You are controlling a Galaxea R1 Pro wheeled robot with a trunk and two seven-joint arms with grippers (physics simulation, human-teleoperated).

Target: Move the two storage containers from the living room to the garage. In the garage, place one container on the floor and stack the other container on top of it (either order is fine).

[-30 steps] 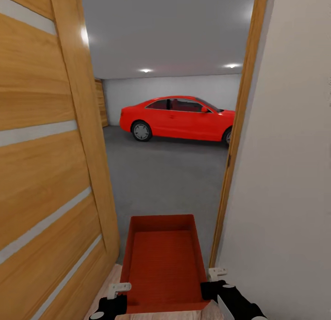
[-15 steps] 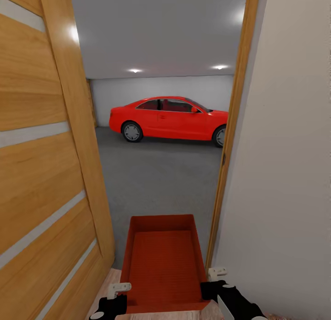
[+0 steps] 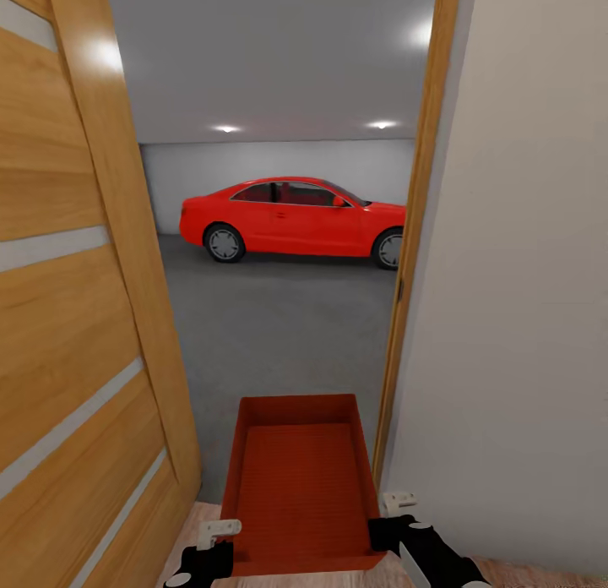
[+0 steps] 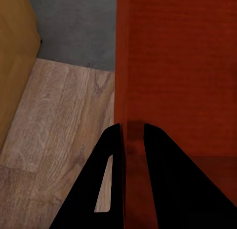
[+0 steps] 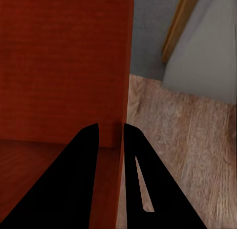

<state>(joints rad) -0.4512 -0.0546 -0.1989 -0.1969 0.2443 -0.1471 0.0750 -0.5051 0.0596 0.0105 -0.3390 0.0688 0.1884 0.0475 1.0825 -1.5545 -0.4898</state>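
At nine o'clock in the head view stands the open wooden door, its pale glass strips running across the planks. Beside it, at about seven o'clock, the left claw is clamped on the left wall of the storage container; in the left wrist view the two dark fingers sit on either side of that thin orange-red wall, with the container rising past them over light wood-plank flooring.

The container is at six o'clock, carried level between both arms, topless, its ribbed bottom showing, its far end reaching over the threshold. Beyond it, toward twelve o'clock, lies the dark grey garage floor, and farther back a red car stands side-on against the pale back wall.

At five o'clock the right claw grips the container's right wall; the right wrist view shows its fingers pinching the wall. At three o'clock a plain pale wall meets the wooden door frame.
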